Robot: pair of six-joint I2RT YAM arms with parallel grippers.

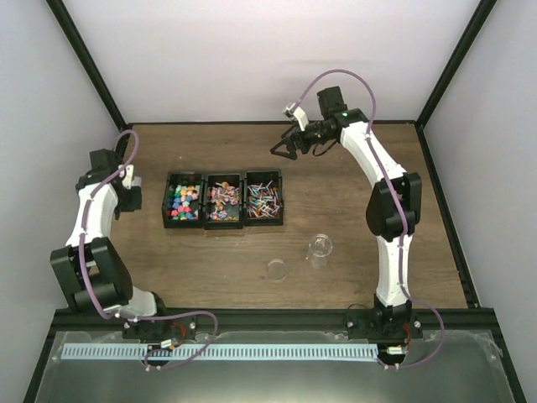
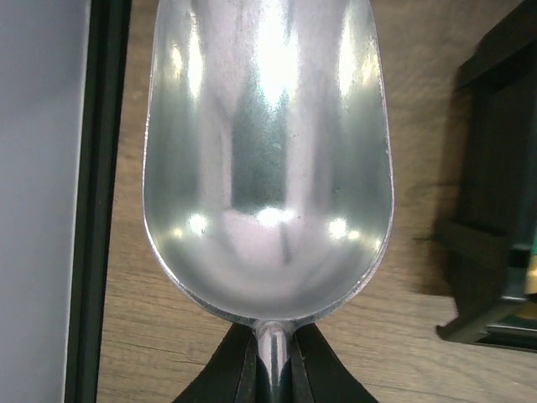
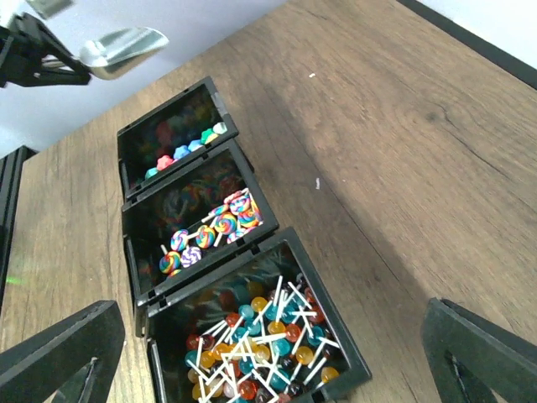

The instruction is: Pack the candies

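Top external: candies [image 1: 186,201] sit in three black bins [image 1: 205,225] mid-table. Wide strip of table [image 1: 361,201] from 12 to 3 of bins. I see left gripper [image 1: 130,195] at 9, elbow folded, scoop [image 2: 268,168] clenched by handle, close beside left rail [image 2: 99,201]. Right gripper [image 1: 283,149] at 1, arm arched high, jaws spread, holding nothing. Jar [image 1: 320,249] at 4.
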